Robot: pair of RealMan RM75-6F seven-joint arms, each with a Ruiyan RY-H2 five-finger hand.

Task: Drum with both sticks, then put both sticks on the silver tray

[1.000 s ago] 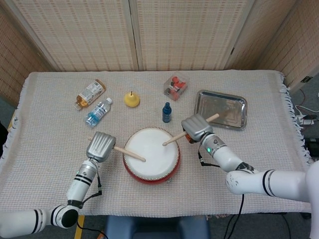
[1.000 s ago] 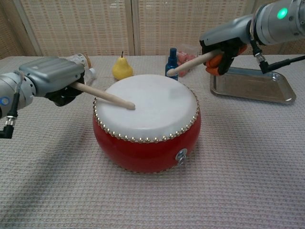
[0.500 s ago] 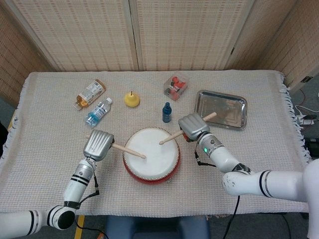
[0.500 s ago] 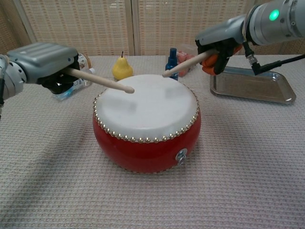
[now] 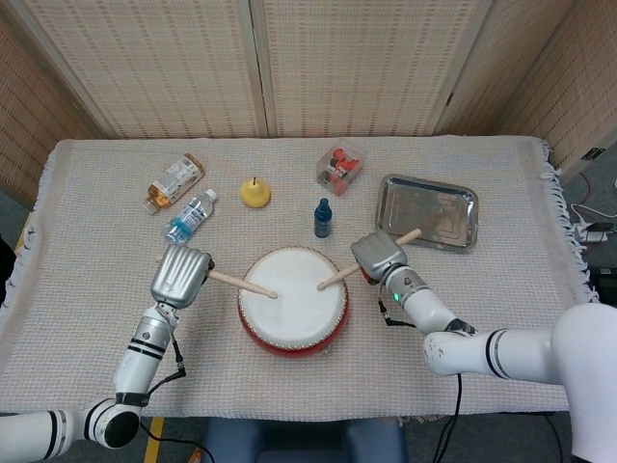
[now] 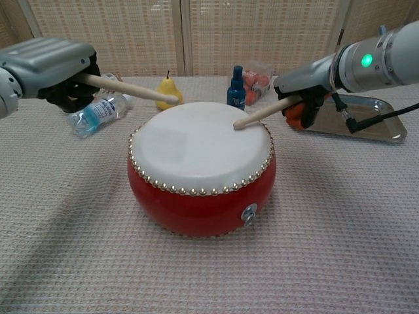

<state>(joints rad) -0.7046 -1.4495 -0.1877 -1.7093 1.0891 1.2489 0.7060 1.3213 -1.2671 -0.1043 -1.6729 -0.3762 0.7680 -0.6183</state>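
Observation:
A red drum (image 5: 293, 301) (image 6: 201, 167) with a white skin stands at the table's front middle. My left hand (image 5: 180, 275) (image 6: 49, 63) grips a wooden stick (image 5: 241, 283) (image 6: 131, 89), its tip raised above the drum's left side. My right hand (image 5: 378, 255) (image 6: 302, 84) holds the other stick (image 5: 339, 276) (image 6: 265, 112), whose tip touches the skin at the drum's right part. The silver tray (image 5: 427, 211) (image 6: 376, 124) lies empty behind the right hand.
Behind the drum are a small blue bottle (image 5: 322, 218) (image 6: 236, 87), a yellow pear (image 5: 254, 192) (image 6: 168, 93), a water bottle (image 5: 190, 216) (image 6: 97, 112), an amber bottle (image 5: 174, 181) and a clear box of red fruit (image 5: 339, 166).
The left hand lifted its stick up off the skin. The right hand came down and its stick tip dropped onto the drum.

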